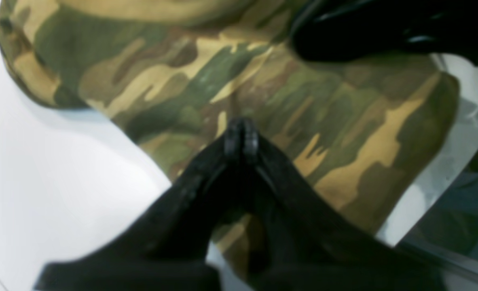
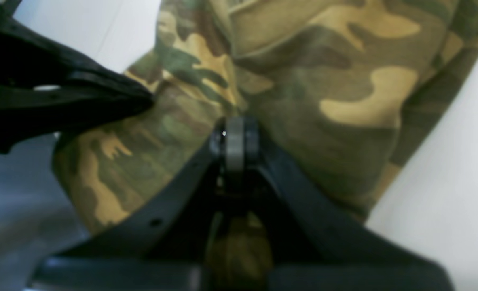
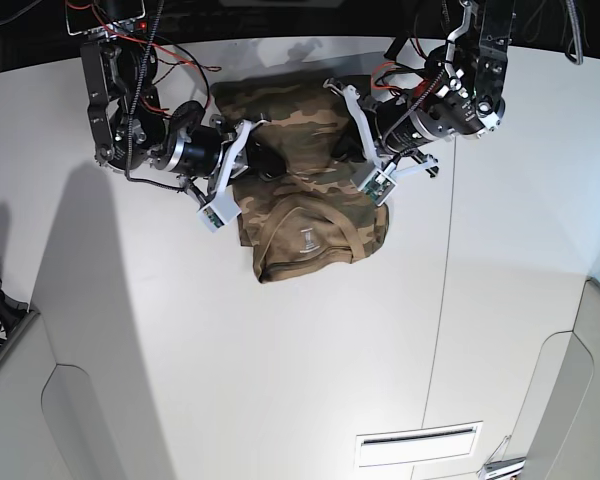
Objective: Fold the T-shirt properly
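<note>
I count 1 T-shirt (image 3: 315, 215) bunched on the white counter (image 3: 280, 380) between 2 arms. In the base view, the right gripper (image 2: 235, 137) sits at left, jaws together, clamped on fabric; the left gripper (image 1: 242, 135) at right, jaws likewise pinching cloth.

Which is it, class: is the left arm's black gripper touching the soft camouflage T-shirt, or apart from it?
Touching. The left wrist view shows the left gripper with its jaws closed together, tips pressed into the T-shirt.
</note>
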You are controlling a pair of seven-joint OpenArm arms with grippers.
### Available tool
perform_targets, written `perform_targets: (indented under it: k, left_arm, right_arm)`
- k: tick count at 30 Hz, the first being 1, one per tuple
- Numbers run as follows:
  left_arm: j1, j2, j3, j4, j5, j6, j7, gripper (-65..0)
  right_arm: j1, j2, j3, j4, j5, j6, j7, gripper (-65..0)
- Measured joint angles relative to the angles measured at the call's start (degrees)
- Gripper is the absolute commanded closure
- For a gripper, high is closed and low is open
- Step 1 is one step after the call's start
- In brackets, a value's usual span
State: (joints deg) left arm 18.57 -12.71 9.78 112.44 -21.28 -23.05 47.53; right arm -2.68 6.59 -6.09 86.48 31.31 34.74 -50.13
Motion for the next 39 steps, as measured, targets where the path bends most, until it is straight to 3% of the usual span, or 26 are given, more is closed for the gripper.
perform_targets:
  k: [8, 11, 15, 24, 31, 39]
  left_arm:
    - [0.04, 0.00, 0.00, -0.59, -0.04, 0.02, 0.02, 0.0]
    - [1.05, 0.00, 0.00, -0.59, -0.28, 0.00, 0.00, 0.0]
    - [2.54, 0.00, 0.00, -0.59, -0.28, 0.00, -0.02, 0.0]
    - [2.51, 0.00, -0.02, -0.59, -0.24, -0.37, -0.48, 0.0]
    - [3.26, 0.00, -0.02, 3.93, 2.12, -0.35, 0.70, 0.0]
    - [9.94, -0.11, 0.00, 17.92, 6.14, -0.17, 1.55, 0.0]
  right_arm:
    - [-0.46, 0.02, 3.13, 6.78, 4.81, -0.68, -1.75, 0.0]
    - [-0.15, -0.09, 4.66, 9.16, 4.87, -0.66, 0.70, 0.0]
    - [0.44, -0.09, 4.46, 7.61, -1.38, -0.63, 3.43, 0.0]
    - [2.54, -0.09, 4.15, -1.20, -2.43, -0.68, 3.69, 0.0]
    - [2.21, -0.11, 5.35, 8.31, 2.27, -0.74, -3.96, 0.0]
    - [-5.75, -0.07, 17.77, 27.74, 4.13, -0.74, -10.86, 0.0]
